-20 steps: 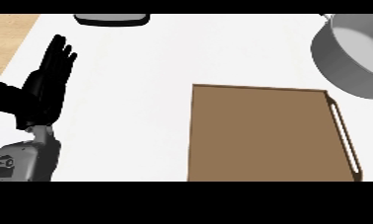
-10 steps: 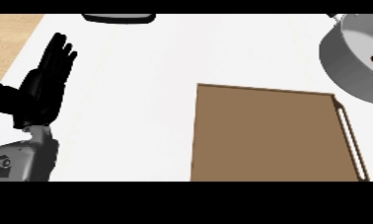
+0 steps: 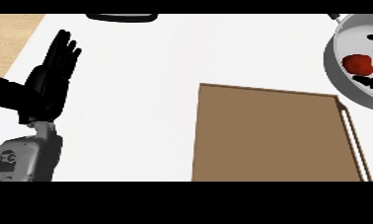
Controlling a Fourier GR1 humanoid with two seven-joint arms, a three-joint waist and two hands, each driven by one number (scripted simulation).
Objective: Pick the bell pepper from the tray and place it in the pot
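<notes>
A grey pot stands at the right edge of the head view, cut off by the frame. A red bell pepper lies inside it. Just below the pepper, a small black part of my right hand shows at the edge, with the rest out of frame. The brown tray fills the lower middle and right and has nothing on it. My left hand rests open at the far left with its fingers up, well away from the tray and pot.
The tray has a pale handle along its right side. A dark, flat object sits at the counter's far edge. A wooden strip shows at the upper left beside the white counter.
The pot has shifted slightly right in the view, and the red pepper and a bit of my right hand now show inside it. The left hand has not moved.
</notes>
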